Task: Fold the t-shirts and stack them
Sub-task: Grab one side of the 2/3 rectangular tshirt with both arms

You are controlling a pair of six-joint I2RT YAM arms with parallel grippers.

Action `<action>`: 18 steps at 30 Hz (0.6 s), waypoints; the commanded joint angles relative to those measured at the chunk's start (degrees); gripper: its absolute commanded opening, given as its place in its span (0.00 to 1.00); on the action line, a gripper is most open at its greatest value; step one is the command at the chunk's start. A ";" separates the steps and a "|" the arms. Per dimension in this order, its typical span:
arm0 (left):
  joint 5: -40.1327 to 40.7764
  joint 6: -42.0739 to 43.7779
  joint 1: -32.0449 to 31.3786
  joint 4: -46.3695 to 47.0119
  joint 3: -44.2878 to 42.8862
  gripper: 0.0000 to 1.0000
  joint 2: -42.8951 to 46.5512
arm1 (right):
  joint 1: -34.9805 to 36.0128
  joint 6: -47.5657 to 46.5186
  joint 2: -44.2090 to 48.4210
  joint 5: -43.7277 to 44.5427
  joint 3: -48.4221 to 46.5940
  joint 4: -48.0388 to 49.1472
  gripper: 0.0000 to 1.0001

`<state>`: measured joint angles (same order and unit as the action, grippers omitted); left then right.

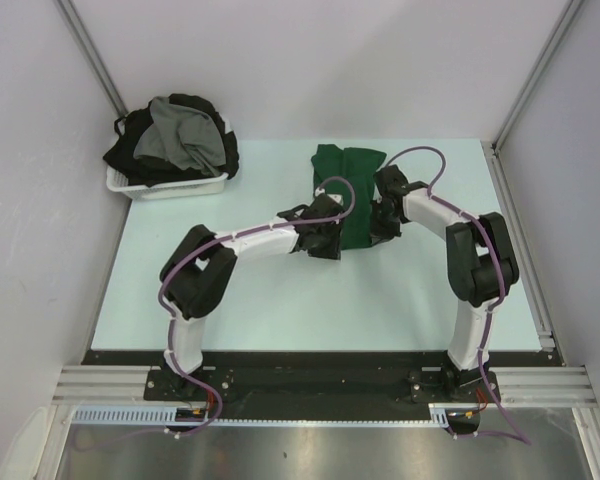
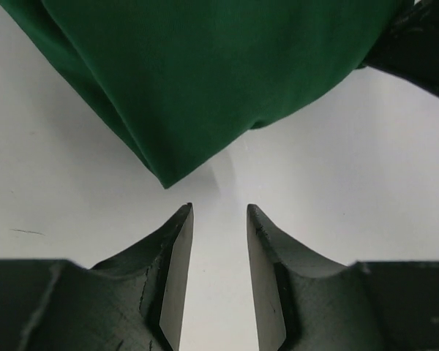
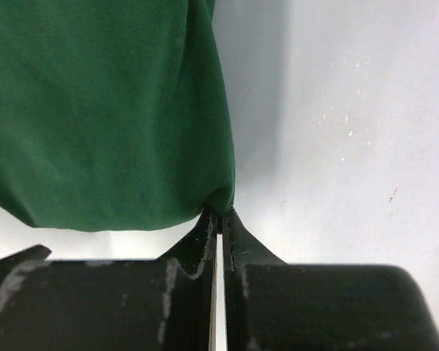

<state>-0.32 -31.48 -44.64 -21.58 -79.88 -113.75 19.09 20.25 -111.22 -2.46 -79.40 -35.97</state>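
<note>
We are pinching the edge of the dark green t-shirt (image 3: 95, 110) with our right gripper (image 3: 218, 216), jaws pressed together on a fold of cloth, while the shirt is lying bunched on the pale table (image 1: 280, 300) between our two arms. Our left gripper (image 2: 219, 212) is hovering just short of the shirt's near corner, jaws standing partly apart with nothing between them. The grey t-shirt (image 1: 185, 135) and black t-shirts (image 1: 130, 155) are sitting heaped in the white basket (image 1: 170, 188) at the far left corner.
</note>
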 commanded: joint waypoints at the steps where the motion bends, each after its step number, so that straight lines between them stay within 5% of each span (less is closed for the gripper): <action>1: 4.53 2.22 -0.36 1.46 -3.09 0.41 -0.85 | -0.11 -1.00 2.85 -0.53 -0.15 -1.21 0.00; 18: 10.78 -0.15 -0.36 -3.91 -6.87 0.43 -4.90 | -0.11 -1.18 2.41 -1.06 -0.06 -1.12 0.00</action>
<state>8.97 -30.61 -44.66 -25.02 -84.07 -117.34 19.05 19.59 -110.87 -3.09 -79.40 -36.16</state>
